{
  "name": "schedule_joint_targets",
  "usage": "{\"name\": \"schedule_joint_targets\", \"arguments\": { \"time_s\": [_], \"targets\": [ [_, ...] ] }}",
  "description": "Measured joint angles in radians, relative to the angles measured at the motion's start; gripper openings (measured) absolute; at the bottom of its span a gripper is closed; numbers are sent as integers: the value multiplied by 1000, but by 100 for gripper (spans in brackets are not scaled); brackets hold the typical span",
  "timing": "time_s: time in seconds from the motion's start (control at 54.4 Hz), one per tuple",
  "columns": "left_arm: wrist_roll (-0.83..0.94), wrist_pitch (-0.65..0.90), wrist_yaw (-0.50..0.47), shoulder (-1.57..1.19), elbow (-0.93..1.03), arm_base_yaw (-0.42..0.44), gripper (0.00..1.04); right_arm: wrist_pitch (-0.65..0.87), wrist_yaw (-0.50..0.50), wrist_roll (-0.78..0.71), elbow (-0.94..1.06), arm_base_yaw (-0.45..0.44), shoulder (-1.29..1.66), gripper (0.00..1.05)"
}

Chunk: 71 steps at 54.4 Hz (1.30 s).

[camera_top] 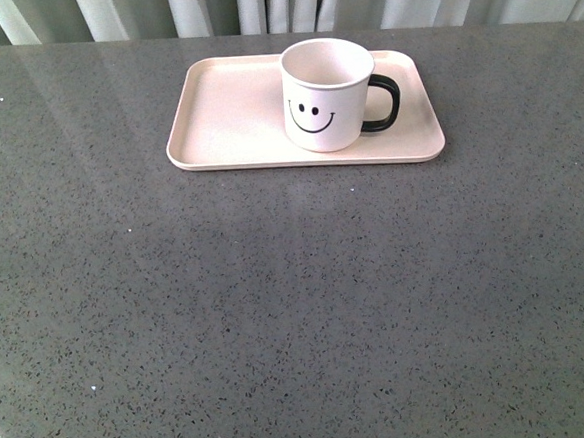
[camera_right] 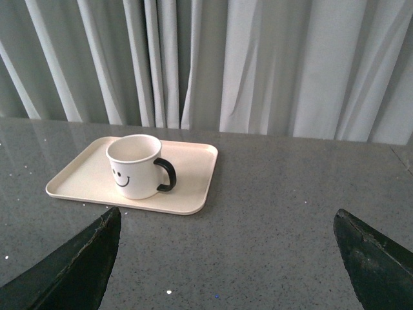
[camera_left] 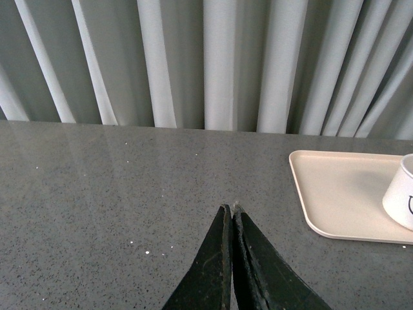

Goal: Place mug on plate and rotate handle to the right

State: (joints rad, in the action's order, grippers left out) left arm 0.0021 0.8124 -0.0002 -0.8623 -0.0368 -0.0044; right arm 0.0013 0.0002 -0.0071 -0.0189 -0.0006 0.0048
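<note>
The cream-white mug [camera_top: 327, 94] stands upright on the pale pink plate [camera_top: 225, 113], on its right half, smiley face toward me. Its black handle [camera_top: 382, 103] points to the right. The right wrist view shows the same mug [camera_right: 134, 166], handle [camera_right: 166, 174] and plate [camera_right: 193, 174] some way ahead of my right gripper [camera_right: 226, 223], which is open with nothing between its fingers. In the left wrist view my left gripper [camera_left: 231, 210] is shut on nothing over bare table, with the plate [camera_left: 335, 194] and an edge of the mug [camera_left: 403, 194] off to one side. Neither arm appears in the front view.
The grey speckled tabletop [camera_top: 278, 310] stretches wide in front of the plate. Pale pleated curtains [camera_top: 257, 6] hang behind the table's far edge.
</note>
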Motion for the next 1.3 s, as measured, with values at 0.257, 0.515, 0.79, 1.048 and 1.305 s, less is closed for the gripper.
{"name": "schedule_joint_targets", "arguments": {
  "time_s": [0.257,0.515,0.79,1.048,1.305],
  "targets": [
    [0,-216,0,251,23,0,1,0,0,0,0,0,0,96],
    [0,-397,0,445,24,0,1,0,0,0,0,0,0,96],
    [0,-517,0,568,24,0,1,0,0,0,0,0,0,96],
    [0,-601,0,653,24,0,1,0,0,0,0,0,0,96],
    [0,-806,0,843,23,0,1,0,0,0,0,0,0,96]
  ]
}}
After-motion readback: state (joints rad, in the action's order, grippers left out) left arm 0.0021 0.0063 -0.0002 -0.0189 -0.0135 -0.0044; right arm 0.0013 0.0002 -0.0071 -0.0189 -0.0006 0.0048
